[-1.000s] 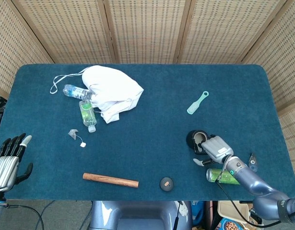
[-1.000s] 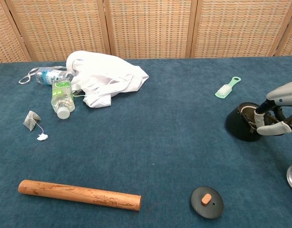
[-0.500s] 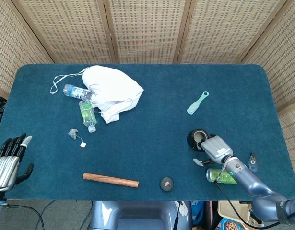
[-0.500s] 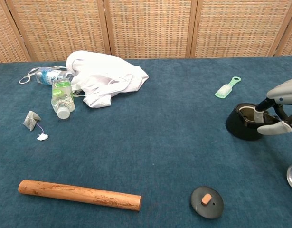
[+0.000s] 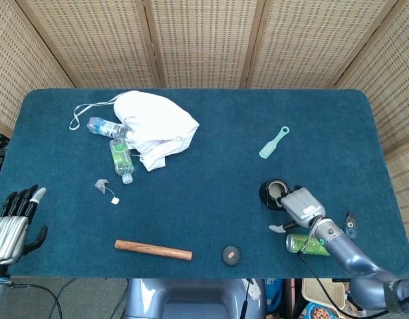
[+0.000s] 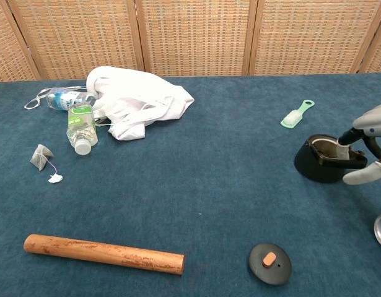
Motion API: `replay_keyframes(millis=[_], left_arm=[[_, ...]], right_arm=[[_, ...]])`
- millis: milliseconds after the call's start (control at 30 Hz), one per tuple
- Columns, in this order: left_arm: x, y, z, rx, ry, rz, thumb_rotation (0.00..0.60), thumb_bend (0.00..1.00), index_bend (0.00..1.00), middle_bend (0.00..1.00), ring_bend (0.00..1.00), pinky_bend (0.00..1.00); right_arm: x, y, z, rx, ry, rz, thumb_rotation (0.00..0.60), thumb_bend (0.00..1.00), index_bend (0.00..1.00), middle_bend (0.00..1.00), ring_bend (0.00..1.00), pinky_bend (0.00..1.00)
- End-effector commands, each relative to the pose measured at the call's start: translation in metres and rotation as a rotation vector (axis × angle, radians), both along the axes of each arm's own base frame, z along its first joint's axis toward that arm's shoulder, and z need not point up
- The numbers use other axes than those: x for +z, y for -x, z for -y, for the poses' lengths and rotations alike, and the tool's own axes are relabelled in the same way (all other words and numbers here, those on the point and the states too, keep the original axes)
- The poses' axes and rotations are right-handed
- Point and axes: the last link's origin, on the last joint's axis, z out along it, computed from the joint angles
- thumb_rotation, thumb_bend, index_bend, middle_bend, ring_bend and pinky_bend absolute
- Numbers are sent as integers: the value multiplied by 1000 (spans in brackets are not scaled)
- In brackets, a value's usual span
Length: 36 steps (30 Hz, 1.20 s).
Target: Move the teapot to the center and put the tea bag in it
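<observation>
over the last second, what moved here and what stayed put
The right hand shifted only slightly and stayed at the teapot; its fingers still reach over the rim into the pot's opening, and a grip cannot be confirmed. The teapot barely moved, if at all. The left hand, tea bag, lid and rolling pin stayed put.
</observation>
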Motion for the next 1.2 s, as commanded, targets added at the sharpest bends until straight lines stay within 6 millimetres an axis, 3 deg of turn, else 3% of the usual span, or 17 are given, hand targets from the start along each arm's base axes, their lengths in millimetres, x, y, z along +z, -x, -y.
replay_keyframes(millis=[33, 967, 1200], left_arm=[[0, 0, -1, -2, 0, 0, 600, 461, 41, 0, 38, 0], [-1, 3, 0, 12, 4, 5, 600, 461, 41, 0, 38, 0], [-1, 4, 0, 17, 6, 6, 600, 461, 41, 0, 39, 0]], right_arm=[[-1, 1, -1, -2, -2, -3, 102, 280, 361, 371, 500, 263], [-18, -1, 0, 13, -45, -21, 112, 279, 362, 402, 510, 264], [-17, -1, 4, 9, -45, -30, 119, 279, 479, 500, 522, 264]])
